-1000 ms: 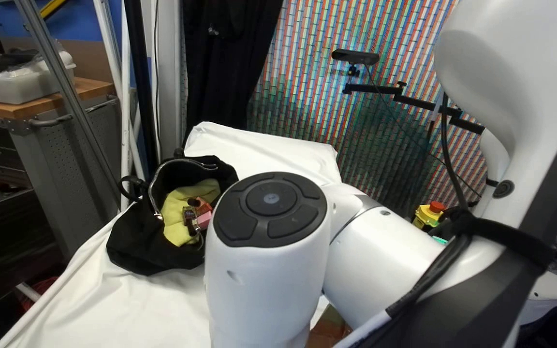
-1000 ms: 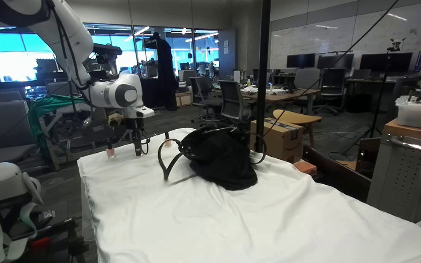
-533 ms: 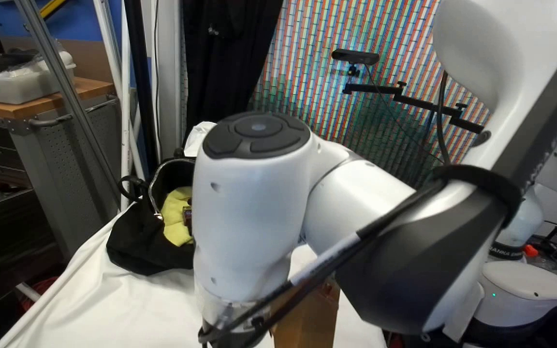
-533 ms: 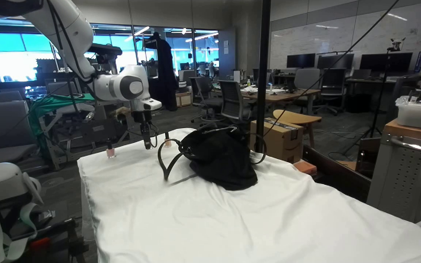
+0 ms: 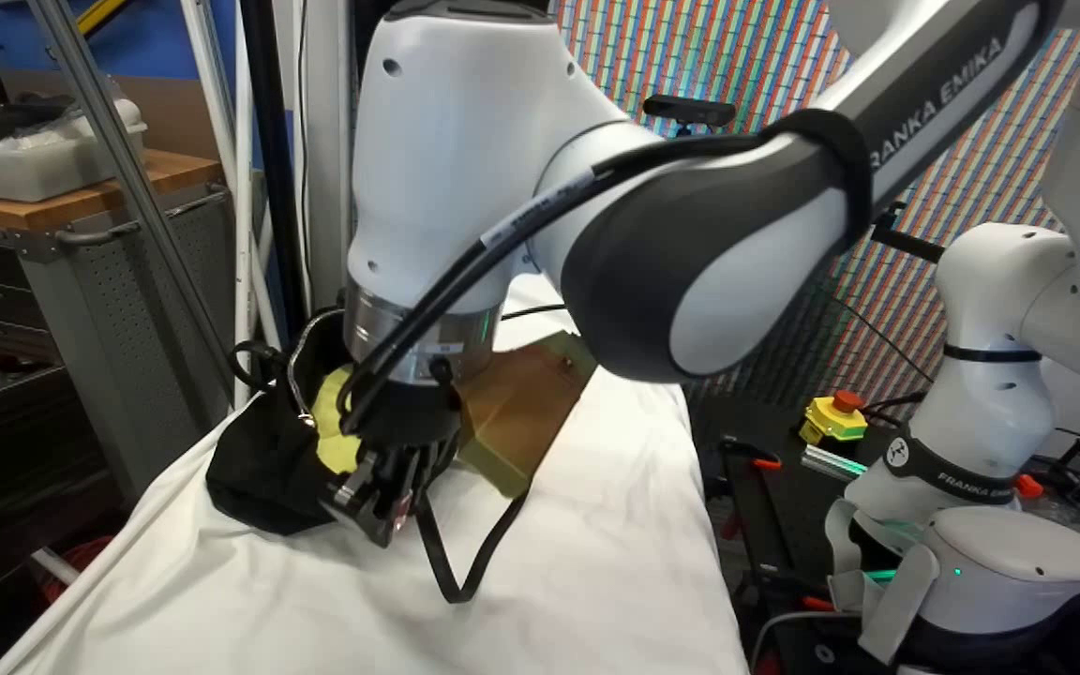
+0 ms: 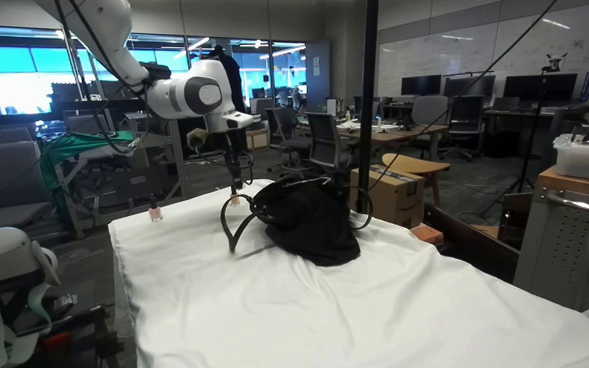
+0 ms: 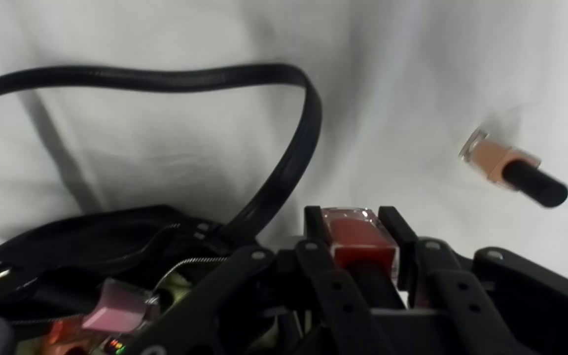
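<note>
Fingers (image 7: 398, 228) partly spread, pinching a red nail-polish bottle (image 7: 360, 241) over the white-covered worktop (image 6: 274, 317), left of the black bag (image 6: 310, 225) in an exterior view. Forearm link (image 5: 936, 111) reads "FRANKA EMIKA"; cardboard box (image 6: 394, 191) beyond the bag bears a curved mark.

The arm (image 5: 709, 244) reads "FRANKA EMIKA", the base band (image 5: 960, 478) "FRANKA".

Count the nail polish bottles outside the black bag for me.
3: a red bottle held between the fingers, a peach bottle standing on the white cloth, and a pink bottle near the cloth's edge in an exterior view. More may be hidden.
</note>
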Controlling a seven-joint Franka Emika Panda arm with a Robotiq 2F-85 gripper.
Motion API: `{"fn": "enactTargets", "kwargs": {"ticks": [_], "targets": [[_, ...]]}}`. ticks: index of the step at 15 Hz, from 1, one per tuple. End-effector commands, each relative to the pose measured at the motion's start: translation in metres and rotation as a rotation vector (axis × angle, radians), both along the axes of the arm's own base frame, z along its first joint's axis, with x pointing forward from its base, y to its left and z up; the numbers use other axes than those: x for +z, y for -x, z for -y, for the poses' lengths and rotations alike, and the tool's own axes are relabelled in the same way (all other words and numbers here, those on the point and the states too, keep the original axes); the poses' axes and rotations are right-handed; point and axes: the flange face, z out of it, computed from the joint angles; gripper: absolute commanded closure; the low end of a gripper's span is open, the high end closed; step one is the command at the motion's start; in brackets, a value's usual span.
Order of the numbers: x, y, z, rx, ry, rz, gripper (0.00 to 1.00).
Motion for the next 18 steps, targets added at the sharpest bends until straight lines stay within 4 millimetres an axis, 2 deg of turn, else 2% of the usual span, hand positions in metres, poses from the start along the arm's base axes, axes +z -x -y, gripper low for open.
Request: {"fn": "enactTargets", "kwargs": {"ticks": [1, 6, 12, 13, 14, 15, 18], "targets": [[0.026, -0.025, 0.041, -0.002, 0.025, 0.028, 0.85], [0.036, -0.066, 0.086, -0.013, 0.061, 0.030, 0.85], [0.027, -0.110, 0.116, -0.038, 0.106, -0.009, 0.85], [0.024, -0.115, 0.119, -0.043, 0.109, -0.017, 0.44], [0.021, -0.120, 0.122, -0.047, 0.109, -0.026, 0.34], [0.018, -0.124, 0.123, -0.050, 0.112, -0.030, 0.31], [0.014, -0.132, 0.126, -0.057, 0.118, -0.035, 0.08]]}}
